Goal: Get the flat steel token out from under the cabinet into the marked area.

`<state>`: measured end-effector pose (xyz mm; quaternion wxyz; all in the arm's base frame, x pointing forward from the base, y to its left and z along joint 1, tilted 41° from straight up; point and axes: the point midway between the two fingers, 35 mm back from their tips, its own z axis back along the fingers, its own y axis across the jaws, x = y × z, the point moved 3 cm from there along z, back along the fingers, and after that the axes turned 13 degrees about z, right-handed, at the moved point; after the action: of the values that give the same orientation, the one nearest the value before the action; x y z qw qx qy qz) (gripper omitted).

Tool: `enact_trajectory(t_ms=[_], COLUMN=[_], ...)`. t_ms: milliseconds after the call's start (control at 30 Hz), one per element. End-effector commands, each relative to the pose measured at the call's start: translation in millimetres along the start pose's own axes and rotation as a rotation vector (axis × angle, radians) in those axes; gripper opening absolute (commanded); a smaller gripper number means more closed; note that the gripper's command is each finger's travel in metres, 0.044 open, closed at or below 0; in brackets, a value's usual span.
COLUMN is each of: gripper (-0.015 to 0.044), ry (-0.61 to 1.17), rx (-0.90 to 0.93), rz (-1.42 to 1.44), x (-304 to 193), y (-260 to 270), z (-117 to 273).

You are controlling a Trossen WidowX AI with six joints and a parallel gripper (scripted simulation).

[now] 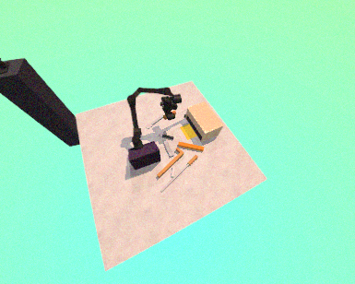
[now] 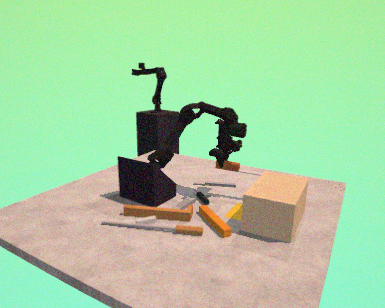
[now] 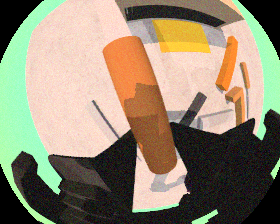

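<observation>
My gripper is shut on an orange handle, held above the table; its far end in the wrist view points toward the cabinet side. How its shaft runs is unclear. The tan cabinet stands beyond, with a dark slot strip low on its front. The yellow marked area lies in front of it. The steel token cannot be made out in any view.
An orange bar lies near the yellow area. An orange L-shaped piece, an orange-handled rod, a black-handled tool and a thin grey rod also lie there.
</observation>
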<state>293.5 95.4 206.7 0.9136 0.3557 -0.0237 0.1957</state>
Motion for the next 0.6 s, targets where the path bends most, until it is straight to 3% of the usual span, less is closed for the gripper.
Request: enact_trajectory(t_ms=[0,567], gripper=[0.0,0.0], ry=[-0.009,-0.007], rx=[-0.012,-0.008], rz=[-0.064,-0.038], x=[-0.3,0.1], y=[-4.0,1.8], z=[3.6,-9.7])
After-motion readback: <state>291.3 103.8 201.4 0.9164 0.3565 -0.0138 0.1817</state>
